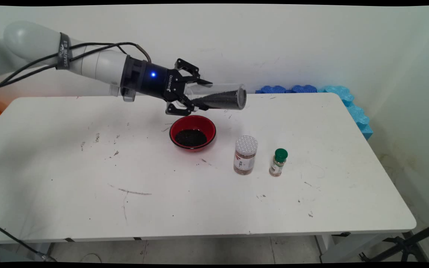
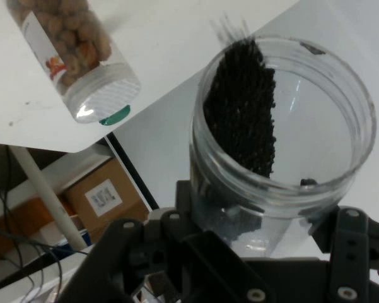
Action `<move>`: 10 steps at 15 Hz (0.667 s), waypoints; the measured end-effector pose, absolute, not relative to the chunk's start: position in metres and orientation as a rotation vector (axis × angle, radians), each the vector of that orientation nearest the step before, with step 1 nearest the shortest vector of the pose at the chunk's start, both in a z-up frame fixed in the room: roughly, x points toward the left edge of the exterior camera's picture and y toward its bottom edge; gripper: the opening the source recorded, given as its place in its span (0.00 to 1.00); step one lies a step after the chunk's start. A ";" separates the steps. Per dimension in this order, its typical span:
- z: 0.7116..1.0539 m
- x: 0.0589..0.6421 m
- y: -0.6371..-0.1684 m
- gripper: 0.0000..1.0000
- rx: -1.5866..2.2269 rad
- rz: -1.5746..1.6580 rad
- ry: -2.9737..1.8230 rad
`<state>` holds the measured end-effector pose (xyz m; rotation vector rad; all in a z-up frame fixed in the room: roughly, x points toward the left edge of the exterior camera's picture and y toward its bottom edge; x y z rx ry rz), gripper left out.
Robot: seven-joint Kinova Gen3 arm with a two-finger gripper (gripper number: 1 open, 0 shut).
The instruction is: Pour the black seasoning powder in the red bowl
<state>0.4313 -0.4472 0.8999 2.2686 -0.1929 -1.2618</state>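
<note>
My gripper [image 1: 194, 96] is shut on a clear plastic jar [image 1: 218, 96] partly filled with small black grains. The jar lies nearly on its side in the air, its base pointing right. In the hand view the clear jar [image 2: 280, 126] opens toward the camera and the black grains [image 2: 243, 104] lie along its left wall. Just below the gripper a red bowl [image 1: 193, 132] sits on the white table [image 1: 69, 167] with black grains in it.
Right of the bowl stand a jar with a white lid [image 1: 245, 154] and brown contents and a small spice bottle with a green cap [image 1: 278, 162]. The white-lidded jar [image 2: 75, 57] also shows in the hand view. Blue foam pieces [image 1: 348, 100] lie by the table's far right corner.
</note>
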 end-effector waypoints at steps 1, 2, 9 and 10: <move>0.900 0.431 -0.448 0.00 2.268 -1.270 -0.176; 0.899 0.431 -0.448 0.00 2.267 -1.275 -0.165; 0.898 0.431 -0.449 0.00 2.263 -1.307 -0.100; 0.898 0.431 -0.449 0.00 2.262 -1.310 -0.093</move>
